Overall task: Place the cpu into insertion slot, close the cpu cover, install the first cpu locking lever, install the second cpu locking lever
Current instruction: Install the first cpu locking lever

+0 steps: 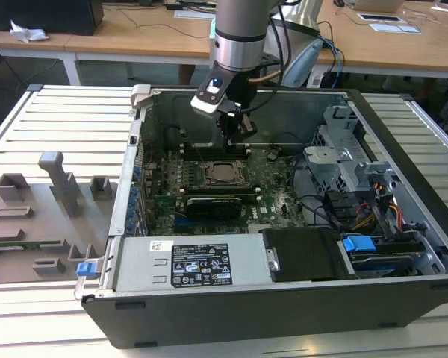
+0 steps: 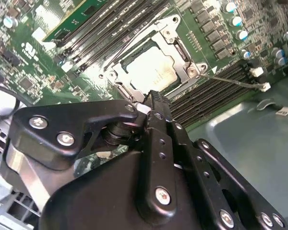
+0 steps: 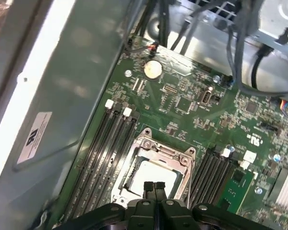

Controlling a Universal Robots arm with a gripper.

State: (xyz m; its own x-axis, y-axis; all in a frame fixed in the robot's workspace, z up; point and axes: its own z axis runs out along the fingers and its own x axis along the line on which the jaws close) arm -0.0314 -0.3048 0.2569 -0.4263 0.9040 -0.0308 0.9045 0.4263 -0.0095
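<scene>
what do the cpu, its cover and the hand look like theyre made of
The cpu: its top looks like matte pale-grey metal with a soft, even sheen. The cpu cover: thin bare sheet metal, probably steel, dull silver with bright glints along its edges. The hand: matte black, metal or hard plastic, unclear which, fastened with shiny screws.

arm [image 1: 240, 37]: vertical | wrist: pointing down | jaws: pressed together, tips touching

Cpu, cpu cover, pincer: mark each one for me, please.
cpu [image 2: 152, 69], second wrist view, middle of its silvery top.
cpu cover [image 3: 165, 150], first wrist view, the frame's bar beside the window.
pincer [image 3: 153, 186], first wrist view, midway between its fingertips.
</scene>
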